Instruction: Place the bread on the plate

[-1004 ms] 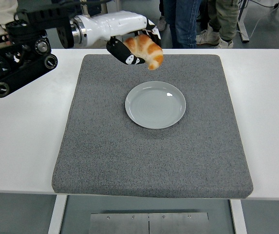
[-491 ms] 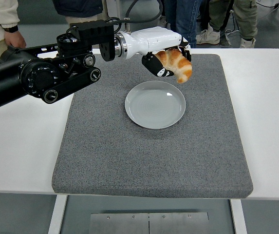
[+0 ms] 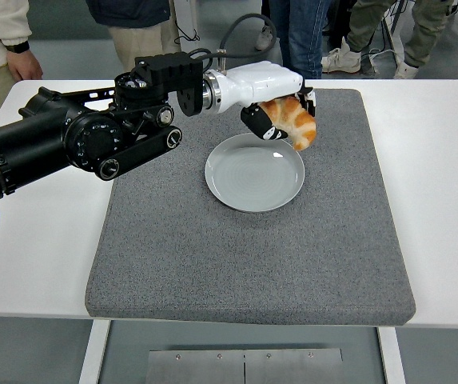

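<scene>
A golden croissant [image 3: 294, 121] hangs in the air, gripped by my left hand [image 3: 280, 118], whose black fingers curl around it under a white wrist shell. It hovers over the far right rim of the pale grey plate [image 3: 254, 172], which lies bare on the dark grey mat [image 3: 252, 240]. My left arm reaches in from the left edge, across the mat's far left corner. My right arm does not show.
Several people stand behind the table's far edge, one at the top left with a hand [image 3: 25, 66] near the table corner. White tabletop [image 3: 37, 232] borders the mat on both sides.
My left arm has carried the croissant rightward and down, from above the mat's far edge to just over the plate's far right rim. More of the arm now shows.
</scene>
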{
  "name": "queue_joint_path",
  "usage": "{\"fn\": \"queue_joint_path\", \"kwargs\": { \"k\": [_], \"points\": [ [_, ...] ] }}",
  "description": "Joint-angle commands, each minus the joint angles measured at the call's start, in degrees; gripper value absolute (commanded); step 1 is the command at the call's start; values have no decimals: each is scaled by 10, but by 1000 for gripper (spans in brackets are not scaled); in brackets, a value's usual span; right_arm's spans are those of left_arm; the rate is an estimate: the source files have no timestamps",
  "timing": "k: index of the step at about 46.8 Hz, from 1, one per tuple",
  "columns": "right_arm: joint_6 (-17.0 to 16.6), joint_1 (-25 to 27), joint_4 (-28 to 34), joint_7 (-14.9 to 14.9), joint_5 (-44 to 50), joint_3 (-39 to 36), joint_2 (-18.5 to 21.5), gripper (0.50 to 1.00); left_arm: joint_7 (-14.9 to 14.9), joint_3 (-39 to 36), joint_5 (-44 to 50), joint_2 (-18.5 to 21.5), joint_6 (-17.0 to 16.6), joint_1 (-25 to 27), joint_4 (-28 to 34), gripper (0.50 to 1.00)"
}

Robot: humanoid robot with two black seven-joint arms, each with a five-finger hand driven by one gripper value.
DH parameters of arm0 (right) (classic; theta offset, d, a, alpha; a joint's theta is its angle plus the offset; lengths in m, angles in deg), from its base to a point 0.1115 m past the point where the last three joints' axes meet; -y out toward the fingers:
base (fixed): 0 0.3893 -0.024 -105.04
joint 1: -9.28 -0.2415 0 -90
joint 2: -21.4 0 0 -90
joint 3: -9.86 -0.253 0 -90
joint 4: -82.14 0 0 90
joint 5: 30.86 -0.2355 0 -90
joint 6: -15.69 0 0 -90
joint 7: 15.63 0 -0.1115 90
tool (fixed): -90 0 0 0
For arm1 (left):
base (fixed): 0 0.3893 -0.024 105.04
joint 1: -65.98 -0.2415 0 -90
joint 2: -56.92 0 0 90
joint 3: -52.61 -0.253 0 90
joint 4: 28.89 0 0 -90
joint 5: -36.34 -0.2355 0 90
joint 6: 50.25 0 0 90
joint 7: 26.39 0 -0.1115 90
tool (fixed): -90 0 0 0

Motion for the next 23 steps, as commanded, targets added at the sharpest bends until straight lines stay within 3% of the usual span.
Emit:
{"fn": "queue_joint_path", "kwargs": {
  "k": [1,23],
  "points": [
    [0,0,0,0,0,0,0,1000,3,-21,3,-5,-15,-3,-3,500],
    [0,0,0,0,0,0,0,1000,4,-51,11,-17,-46,-56,-36,500]
  ]
}}
